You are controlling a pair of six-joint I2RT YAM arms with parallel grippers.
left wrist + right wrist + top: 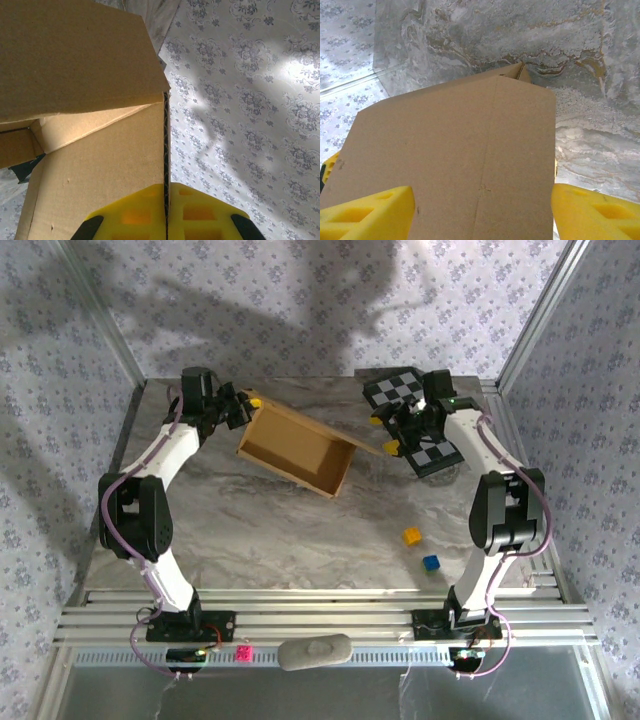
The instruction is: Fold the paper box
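Cardboard paper box (296, 452) between two outstretched arms
Left gripper (166, 195) pinches its wall edge; right gripper (386, 434) spread apart, straddling its flap.

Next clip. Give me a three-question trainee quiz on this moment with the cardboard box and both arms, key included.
1. True or false: the left end effector is shut on an edge of the paper box.
2. Which loose cube lies nearest the right arm's base? A. yellow B. blue C. pink
3. Fill in: the right end effector has its fingers ____, with the box's cardboard between them.
Key: 1 true; 2 B, the blue cube; 3 apart (open).
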